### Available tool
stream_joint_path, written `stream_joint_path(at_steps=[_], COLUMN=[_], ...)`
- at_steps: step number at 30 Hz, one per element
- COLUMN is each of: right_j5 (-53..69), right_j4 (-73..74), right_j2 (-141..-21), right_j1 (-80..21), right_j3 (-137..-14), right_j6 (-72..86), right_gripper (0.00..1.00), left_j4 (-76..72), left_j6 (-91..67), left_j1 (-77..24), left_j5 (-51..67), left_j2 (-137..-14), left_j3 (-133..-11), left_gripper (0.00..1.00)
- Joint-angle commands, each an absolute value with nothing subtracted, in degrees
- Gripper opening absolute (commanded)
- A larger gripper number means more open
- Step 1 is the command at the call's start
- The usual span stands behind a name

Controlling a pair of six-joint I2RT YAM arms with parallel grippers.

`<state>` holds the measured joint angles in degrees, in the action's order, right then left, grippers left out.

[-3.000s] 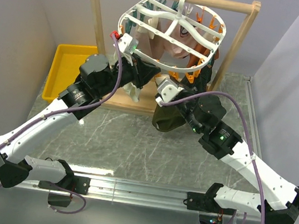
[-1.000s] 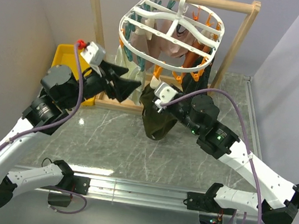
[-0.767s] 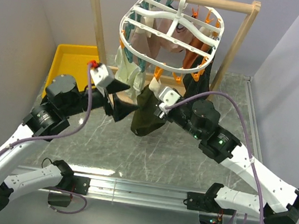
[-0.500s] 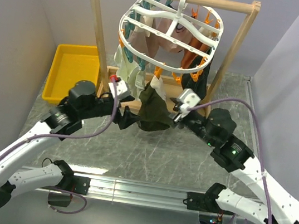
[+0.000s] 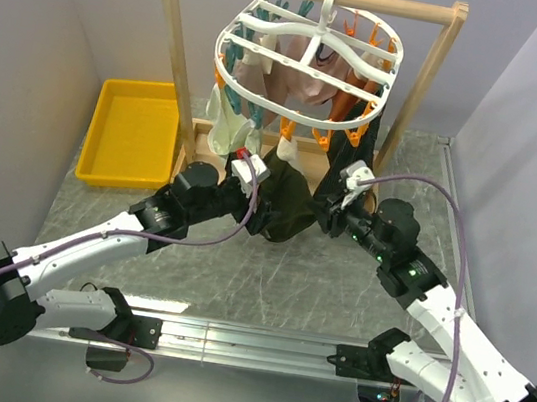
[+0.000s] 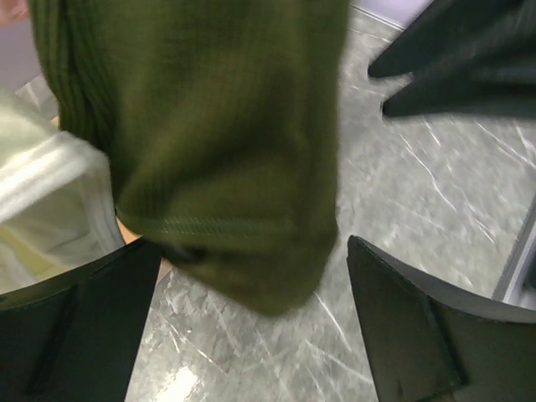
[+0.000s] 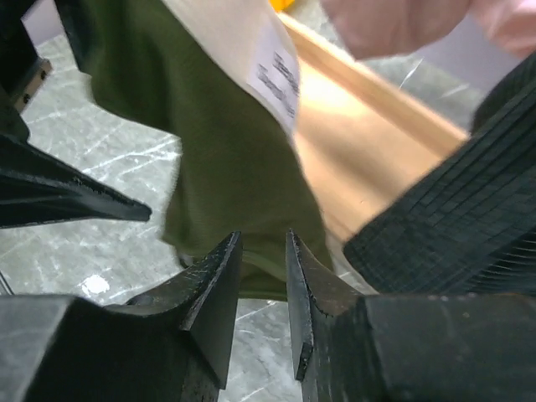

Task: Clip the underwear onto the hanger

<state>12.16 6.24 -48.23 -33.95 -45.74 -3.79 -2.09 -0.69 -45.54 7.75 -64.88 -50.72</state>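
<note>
The white oval hanger hangs by its hook from the wooden rail. Below its front edge the dark olive underwear hangs down, its lower end well above the table. My left gripper is low at the underwear's left side, jaws wide open; in the left wrist view the underwear hangs just beyond the left gripper without touching the fingers. My right gripper is to the underwear's right. In the right wrist view the right gripper shows a narrow empty gap, the underwear beyond it.
A black ribbed garment hangs right of the underwear, close to my right fingers. Pinkish and pale cream garments hang from the hanger. The wooden rail frame stands behind. A yellow bin sits at the left.
Both arms dropped low and came in beside the underwear. The left gripper turned and opened wider. The right jaws opened a little and now stand clear of the fabric.
</note>
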Motion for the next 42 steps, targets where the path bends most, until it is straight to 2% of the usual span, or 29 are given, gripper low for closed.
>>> stream_joint_path(at_steps=[1,4,8,10,11,13,14,15,16,17,22,28,35,38,39,42], right_j5=[13.01,15.37,20.99,25.20,26.62,29.51,30.31,30.93,31.29,31.03,28.22,24.61,21.71,22.59,22.76,22.94], right_j4=[-2.89,-8.69,-15.11,-18.53,-19.41,-20.39,-20.13,-19.60,-19.25,-18.99,-14.95,-8.62,-7.73,-6.95,-6.42,-4.67], right_j2=[-50.18,-53.34,-59.04,-61.16,-63.17,-64.94,-66.00,-66.09,-65.92,-65.40,-62.06,-58.46,-56.34,-55.64,-55.29,-52.48], right_j1=[-33.40,-32.87,-32.78,-32.43,-32.43,-32.26,-32.08,-32.08,-31.99,-31.91,-32.25,-35.41,-40.60,-40.96,-40.96,-40.96], right_j3=[-43.69,-42.45,-42.10,-42.27,-42.36,-43.24,-43.68,-44.64,-45.00,-45.26,-47.28,-48.52,-46.32,-46.93,-47.37,-47.55], right_j6=[-0.70,-1.14,-2.28,-3.77,-4.30,-5.53,-5.62,-5.62,-5.10,-4.84,-1.50,3.95,7.12,7.56,7.30,6.50], right_gripper=[0.35,0.38,0.54,0.57,0.55,0.43,0.26,0.18,0.06,0.01,0.00,0.00,0.00,0.00,0.00,0.11], left_j4=[-9.75,-10.81,-10.46,-10.46,-10.20,-8.79,-8.09,-7.30,-7.03,-6.94,-6.41,-10.37,-17.22,-16.88,-17.31,-19.59], left_j6=[-5.62,-6.06,-5.19,-4.40,-3.87,-3.78,-3.87,-3.87,-3.78,-3.78,-3.16,-3.78,-6.76,-8.43,-8.96,-9.67], left_j1=[-45.97,-46.14,-46.14,-46.14,-46.14,-46.23,-46.06,-46.05,-46.14,-46.14,-46.49,-46.67,-46.76,-46.50,-45.97,-44.92], left_j5=[2.64,3.60,6.23,6.59,6.77,6.07,5.63,5.36,5.36,5.27,3.34,0.18,0.70,0.18,0.26,2.71], left_j2=[-65.39,-64.08,-61.79,-60.39,-60.03,-59.59,-59.50,-59.15,-58.89,-58.63,-58.88,-63.54,-66.62,-67.06,-66.71,-64.34], left_j3=[-49.49,-46.86,-44.30,-43.34,-43.24,-43.77,-44.12,-44.56,-44.82,-44.82,-44.04,-44.21,-45.26,-45.70,-45.09,-41.94], left_gripper=[0.94,0.91,0.91,0.91,0.91,0.90,0.89,0.87,0.85,0.84,0.81,0.88,0.87,0.67,0.55,0.45])
